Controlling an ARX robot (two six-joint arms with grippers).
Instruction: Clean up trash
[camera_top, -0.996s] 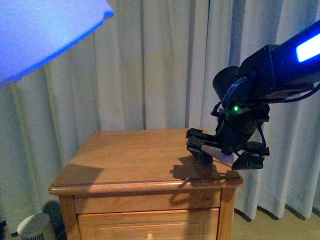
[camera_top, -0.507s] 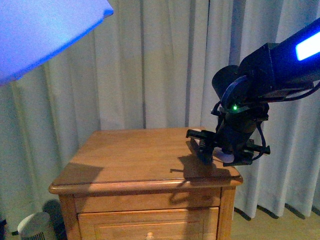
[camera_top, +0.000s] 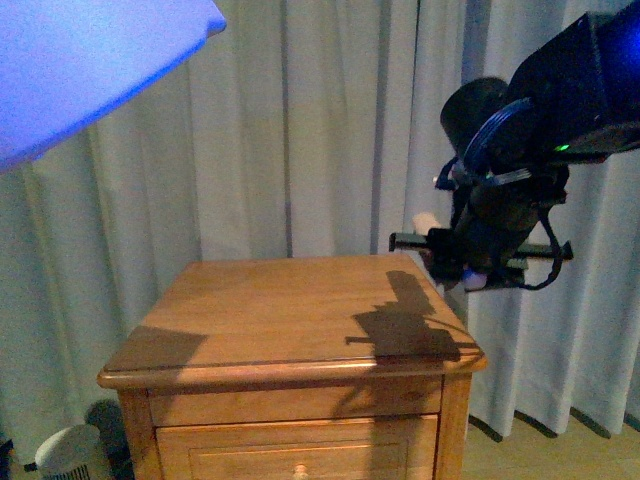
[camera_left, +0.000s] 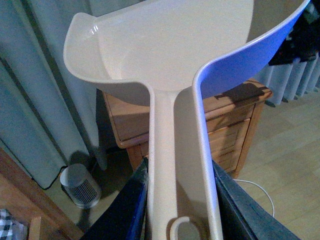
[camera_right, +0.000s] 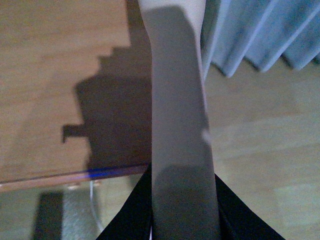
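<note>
Backdrop, front view: pale pleated curtains (camera_top: 300, 120) hang behind a wooden nightstand (camera_top: 280, 310), whose top carries the arm's shadow.
Dustpan, front view: the dustpan (camera_top: 90, 70) fills the upper left corner, lit blue and cut off by the frame. Its bowl faces away, so its contents are hidden.
Right gripper, front view: the right gripper (camera_top: 472, 268) hangs above the nightstand's right edge, apart from the wood.
Trash, front view: the trash (camera_top: 424, 221) is clamped in the right gripper. A pale end sticks out on each side of the dark jaws, and the middle is hidden.
Floor, front view: a small round grey appliance (camera_top: 70, 455) stands by the nightstand's foot, partly cut off.
Dustpan, left wrist view: the bowl of the dustpan (camera_left: 165, 45) opens toward the camera. The part in view is plain beige plastic, and its far lip runs out of frame.
Left gripper, left wrist view: the left gripper (camera_left: 180, 212) is clenched on the dustpan's handle, with dark fingers (camera_left: 125, 210) pressed against either side.
Below the dustpan, left wrist view: the nightstand (camera_left: 225, 135), the grey appliance (camera_left: 80, 185) and a white cable (camera_left: 252, 185) on the floor. The front view does not show the cable.
Trash, right wrist view: the trash (camera_right: 177, 125) reads as a long grey-white strip in shadow between the fingers (camera_right: 132, 215). Its creases are hard to make out and its far end is cut off.
Under the trash, right wrist view: the nightstand (camera_right: 60, 75) edge, then floor (camera_right: 260, 150) and curtain hem (camera_right: 260, 35).
</note>
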